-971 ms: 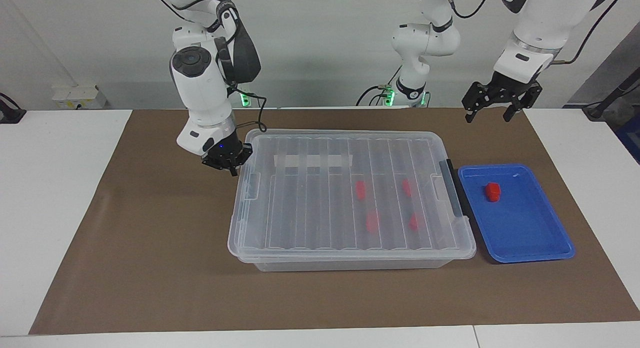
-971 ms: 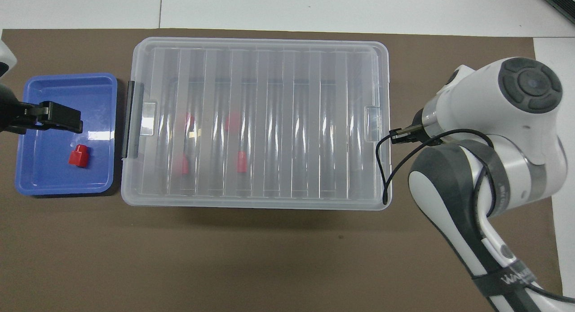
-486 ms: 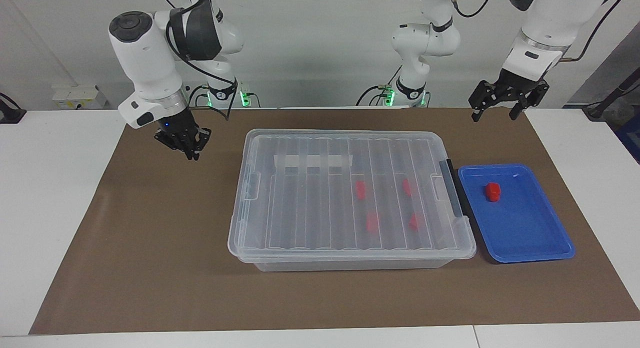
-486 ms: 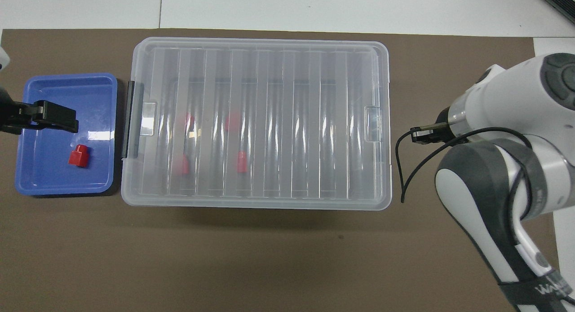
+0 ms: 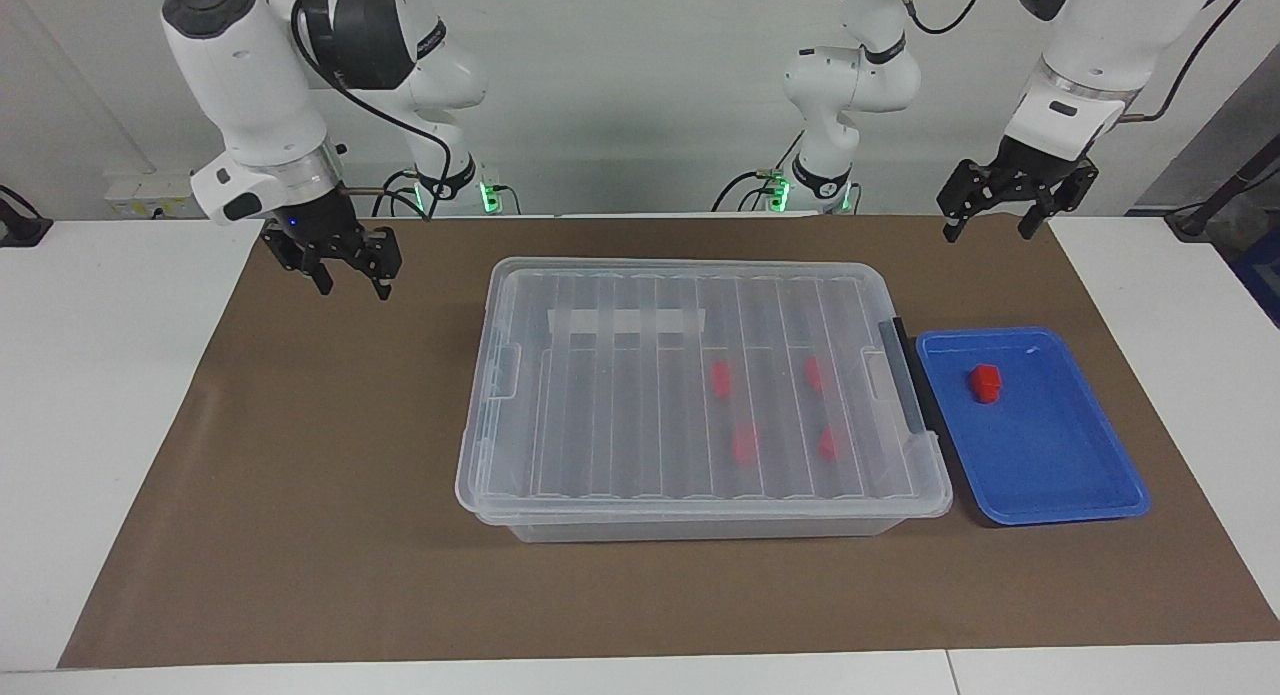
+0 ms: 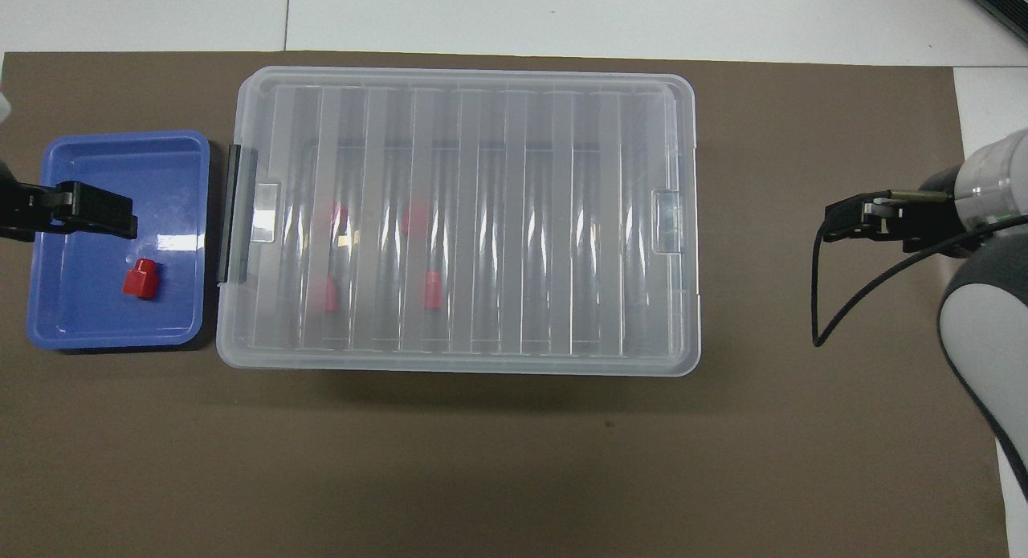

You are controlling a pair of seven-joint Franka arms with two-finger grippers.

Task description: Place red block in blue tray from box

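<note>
Right hand (image 5: 350, 280) empty; box (image 5: 700, 395) lid blurs blocks (image 5: 745, 442).

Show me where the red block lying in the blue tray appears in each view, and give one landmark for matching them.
Facing view: the red block lies in the blue tray, at the picture's right, in the half nearer the robots.
Overhead view: the red block lies in the blue tray, at the picture's left.
Shared landmark: the box's black latch, beside the tray.
</note>
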